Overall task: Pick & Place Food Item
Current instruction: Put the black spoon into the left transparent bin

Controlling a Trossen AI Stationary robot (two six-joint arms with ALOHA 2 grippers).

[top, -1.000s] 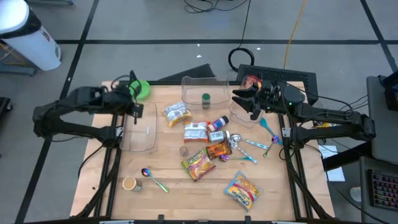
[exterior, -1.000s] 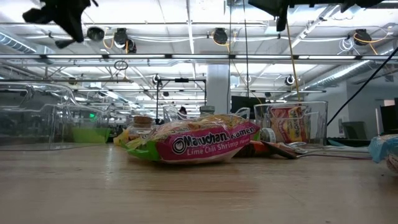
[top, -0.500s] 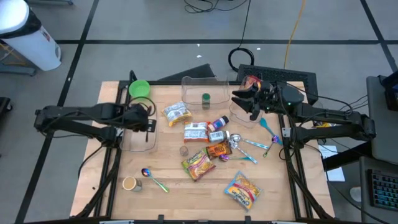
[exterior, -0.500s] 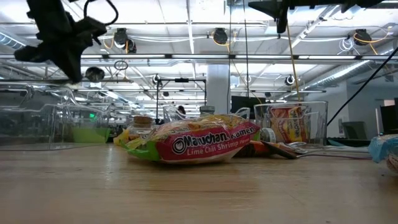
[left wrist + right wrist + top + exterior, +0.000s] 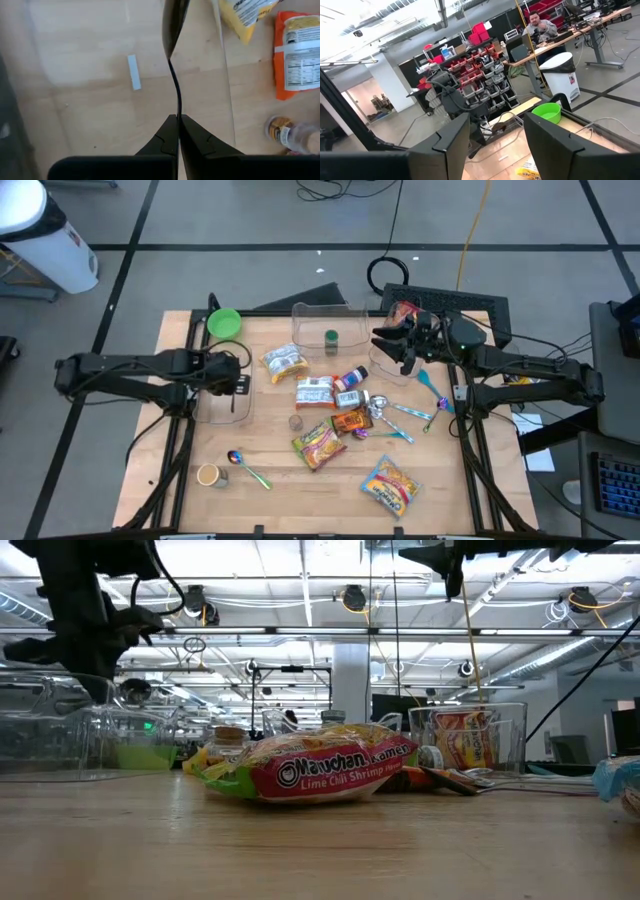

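My left gripper [image 5: 233, 378] hangs over a clear tray [image 5: 225, 398] at the table's left, shut on a thin dark curved thing [image 5: 174, 75]; what it is I cannot tell. In the low view its rounded end [image 5: 133, 690] hangs at about the height of the tray's rim. Food packets lie mid-table: a ramen pack [image 5: 318, 442], a yellow-white bag [image 5: 283, 362] and an orange-white pack [image 5: 313, 391]. My right gripper [image 5: 495, 145] is raised at the far right [image 5: 398, 345], open with nothing between its fingers. My left gripper pinches the dark thing's narrow end [image 5: 176, 111] between its two shut fingers. The fingers point steeply down from above and lie along it. The thing reaches out past the fingertips and widens toward its free end, clear of the table.
A green bowl [image 5: 223, 323] sits at the far left corner. A clear box [image 5: 325, 330] with a green-lidded jar [image 5: 331, 337] stands at the back. A clear cup with a red packet [image 5: 403, 312] is under the right arm. A blue-yellow bag [image 5: 390, 485], spoons [image 5: 245, 465] and a small cup [image 5: 208, 474] lie near the front.
My left gripper has come from beside the green bowl toward the near edge and down, ending over the clear tray. It has tipped more steeply down and stayed shut on the dark thing, which has sunk with it.
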